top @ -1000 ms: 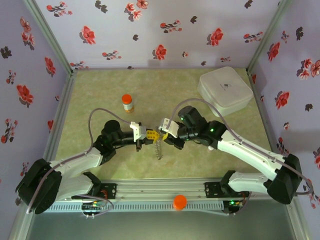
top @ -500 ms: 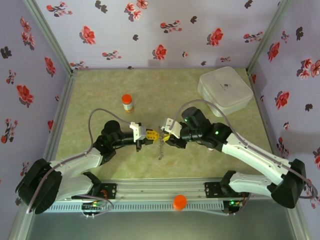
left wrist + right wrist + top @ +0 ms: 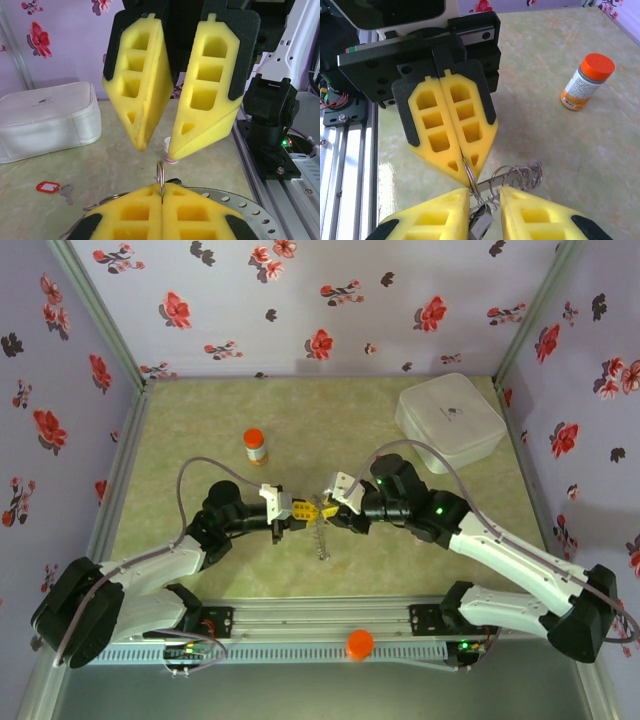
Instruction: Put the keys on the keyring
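Left pincer: clamped on keyring
Right pincer: apart, facing it
Red-tagged key: lying on counter

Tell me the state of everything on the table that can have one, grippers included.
left gripper: shut on the keyring.
right gripper: open.
keyring: pinched, held above the table.
red-tagged key: lying flat on the table, off the ring.
dark-tagged key: dangling between the open right jaws, seemingly on the ring.
bottle: upright, orange cap on.
white case: closed.
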`<act>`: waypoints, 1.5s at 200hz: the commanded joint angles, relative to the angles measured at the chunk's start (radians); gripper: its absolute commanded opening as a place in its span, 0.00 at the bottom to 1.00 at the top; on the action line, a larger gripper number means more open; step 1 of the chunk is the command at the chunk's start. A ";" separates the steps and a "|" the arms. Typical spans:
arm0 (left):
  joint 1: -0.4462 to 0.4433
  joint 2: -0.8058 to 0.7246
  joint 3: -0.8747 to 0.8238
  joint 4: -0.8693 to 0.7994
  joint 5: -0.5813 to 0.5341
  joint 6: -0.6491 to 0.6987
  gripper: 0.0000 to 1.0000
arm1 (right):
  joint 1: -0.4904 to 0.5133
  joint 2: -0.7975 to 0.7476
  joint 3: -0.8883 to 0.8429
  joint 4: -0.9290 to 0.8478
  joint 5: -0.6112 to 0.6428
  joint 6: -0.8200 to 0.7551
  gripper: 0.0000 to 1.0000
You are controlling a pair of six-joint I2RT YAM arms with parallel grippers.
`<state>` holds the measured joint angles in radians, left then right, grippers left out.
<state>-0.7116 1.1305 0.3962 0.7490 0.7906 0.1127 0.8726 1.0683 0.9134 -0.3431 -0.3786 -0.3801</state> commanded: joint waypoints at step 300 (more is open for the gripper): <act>-0.006 -0.011 0.059 -0.178 -0.030 0.100 0.13 | 0.062 0.231 0.294 -0.323 0.030 -0.163 0.00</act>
<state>-0.7136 1.1313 0.4274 0.5812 0.7532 0.1902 0.9230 1.3025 1.1656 -0.6796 -0.3130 -0.5320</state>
